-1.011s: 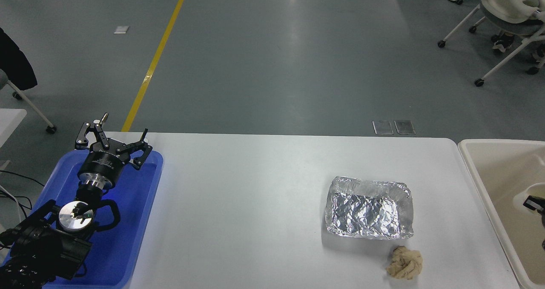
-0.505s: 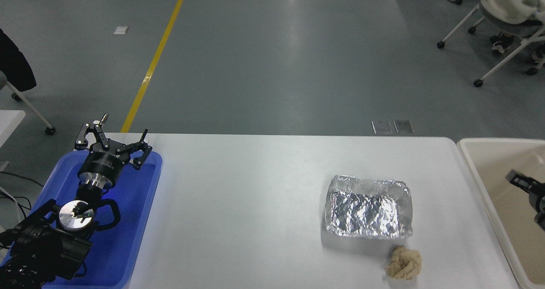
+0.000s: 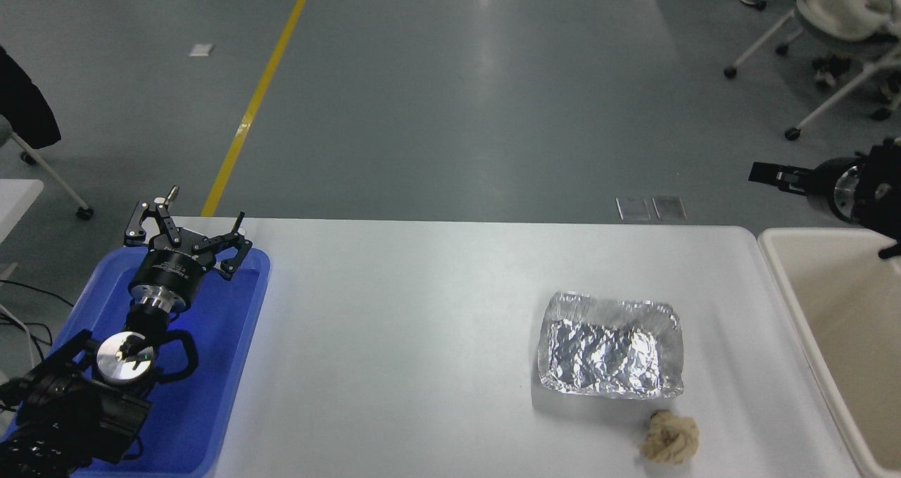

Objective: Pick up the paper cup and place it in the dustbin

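The right arm is coming in from the right edge, held raised above the far rim of the dustbin [image 3: 788, 281], which is standing just off the table's right edge. The right gripper [image 3: 773, 176] is pointing left, level with the floor beyond the table's far right corner; only one black finger is showing in profile, so whether it is open or closed cannot be told, and nothing is visible in it. The paper cup is not showing anywhere on the table, and the visible part of the dustbin's inside is showing only smooth cream-beige plastic; the rest is cut off by the picture's edge.

The left arm is lying parked at the table's near left corner, over the blue plastic tray [image 3: 239, 365], with the left gripper [image 3: 187, 232] reaching toward the tray's far rim, its black linkage fingers spread apart and holding nothing. Small pale print is running around its black cylindrical body, too small to read.

Toward the near right corner of the matte white table [image 3: 394, 337], a crinkled, shiny rectangular foil tray [image 3: 611, 346] is sitting, and a crumpled tan paper ball [image 3: 669, 437] is lying just nearer the near edge, apart from it
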Action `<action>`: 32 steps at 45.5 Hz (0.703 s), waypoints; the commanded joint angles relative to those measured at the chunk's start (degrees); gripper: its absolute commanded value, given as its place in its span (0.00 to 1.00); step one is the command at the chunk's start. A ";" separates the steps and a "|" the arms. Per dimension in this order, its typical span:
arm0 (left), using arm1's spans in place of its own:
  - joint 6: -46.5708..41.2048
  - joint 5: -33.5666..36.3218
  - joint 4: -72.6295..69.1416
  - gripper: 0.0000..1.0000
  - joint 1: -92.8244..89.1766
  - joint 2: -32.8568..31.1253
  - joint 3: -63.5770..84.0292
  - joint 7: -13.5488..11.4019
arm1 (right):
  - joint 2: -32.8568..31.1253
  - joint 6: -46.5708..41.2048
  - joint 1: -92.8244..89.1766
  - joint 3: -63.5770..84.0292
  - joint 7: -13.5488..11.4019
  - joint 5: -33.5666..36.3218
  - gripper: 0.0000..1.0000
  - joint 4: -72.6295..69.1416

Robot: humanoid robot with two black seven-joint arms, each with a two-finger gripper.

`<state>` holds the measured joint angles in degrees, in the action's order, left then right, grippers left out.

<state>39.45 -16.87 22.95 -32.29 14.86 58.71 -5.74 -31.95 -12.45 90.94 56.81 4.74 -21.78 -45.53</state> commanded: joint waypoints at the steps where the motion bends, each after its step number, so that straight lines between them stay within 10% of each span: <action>1: 0.01 0.00 -0.01 1.00 -0.05 0.00 0.00 0.03 | -0.39 -19.62 17.68 4.45 0.01 -0.10 1.00 -7.82; 9: -0.07 0.00 -0.01 1.00 -0.05 0.00 0.00 0.03 | -1.97 -32.55 27.61 4.62 -0.08 -0.19 1.00 -12.38; 32: 0.01 0.00 -0.01 1.00 0.04 0.00 0.00 0.03 | -3.47 -32.55 41.51 5.15 -0.17 -0.98 1.00 -21.88</action>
<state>39.42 -16.87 22.96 -32.28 14.85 58.71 -5.71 -35.03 -43.46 126.29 61.42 4.63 -22.46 -62.71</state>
